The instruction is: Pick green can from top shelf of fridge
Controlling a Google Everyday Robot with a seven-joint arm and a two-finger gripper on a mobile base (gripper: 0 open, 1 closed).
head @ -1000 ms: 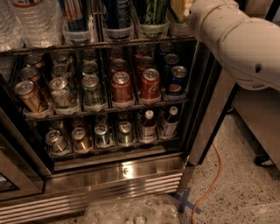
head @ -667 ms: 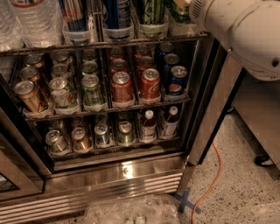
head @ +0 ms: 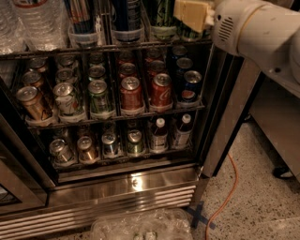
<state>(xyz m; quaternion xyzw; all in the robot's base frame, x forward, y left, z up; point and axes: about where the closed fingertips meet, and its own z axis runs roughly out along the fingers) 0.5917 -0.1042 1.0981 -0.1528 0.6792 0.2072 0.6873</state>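
The fridge [head: 117, 206] stands open, with a dark interior and wire racks. On the top shelf [head: 117, 48], tall cans stand in clear cup trays. The green can [head: 162, 13], with dark streaky markings, stands right of centre, its top cut off by the frame edge. My gripper [head: 191, 14] shows as a pale yellow piece at the right end of the top shelf, just right of the green can and in front of another can. My white arm [head: 262, 33] reaches in from the upper right. Contact with the can cannot be judged.
Water bottles [head: 35, 23] stand at the top shelf's left. Short soda cans [head: 131, 93] fill the middle rack, with small cans and bottles [head: 158, 133] below. The steel door frame [head: 229, 117] is at the right. An orange cable [head: 227, 192] and crumpled clear plastic [head: 140, 226] lie on the floor.
My white arm has moved level and turned a little. The gripper end has stayed at the right end of the top shelf. The cans have not moved.
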